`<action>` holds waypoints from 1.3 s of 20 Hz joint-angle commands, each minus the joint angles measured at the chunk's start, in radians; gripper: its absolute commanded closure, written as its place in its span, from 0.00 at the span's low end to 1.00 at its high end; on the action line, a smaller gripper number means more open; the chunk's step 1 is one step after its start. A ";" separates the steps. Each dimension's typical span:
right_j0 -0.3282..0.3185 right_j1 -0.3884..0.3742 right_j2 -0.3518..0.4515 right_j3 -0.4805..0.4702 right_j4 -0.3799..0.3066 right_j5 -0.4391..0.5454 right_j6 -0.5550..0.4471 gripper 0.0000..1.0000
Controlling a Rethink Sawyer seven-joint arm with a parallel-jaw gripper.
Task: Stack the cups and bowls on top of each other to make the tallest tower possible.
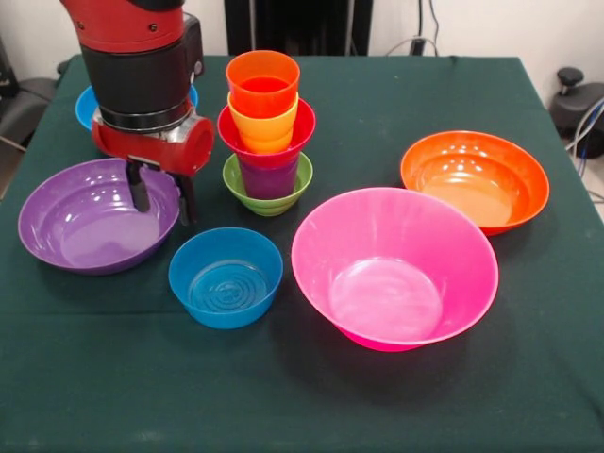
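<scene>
So far the tower (265,132) holds 5 pieces: a small green bowl (268,192) at the base, a purple cup (269,178) in it, a red bowl (267,142) on that, then a yellow cup (264,127) and an orange cup (262,83) on top. It stands upright near the middle of the bench (396,85), toward its far side.

By my count 5 bowls are not yet stacked: the purple bowl (94,215) at the left, a small blue bowl (226,276) in front of the tower, the large pink bowl (394,266), the orange bowl (475,179) at the right, and another blue bowl (87,107) mostly hidden behind the arm. All are wider than the top cup, so adding them looks awkward; I judge the build about half done.

The hand (162,198) hangs over the right rim of the purple bowl, its 2 dark fingers (139,187) narrowly parted with 1 inside the rim and 1 outside, gripping nothing as far as I can see.

Room is tight just there: the tower stands close beside the hand, and the small blue bowl sits near both. The front of the bench and its far right corner are open. The purple bowl lies close to the left edge.
</scene>
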 commanded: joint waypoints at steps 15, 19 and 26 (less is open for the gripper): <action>0.063 0.152 0.004 -0.145 -0.044 0.042 -0.184 0.00; 0.064 0.160 -0.001 -0.164 -0.043 0.044 -0.180 0.00; 0.066 0.166 -0.004 -0.182 -0.030 0.055 -0.169 0.00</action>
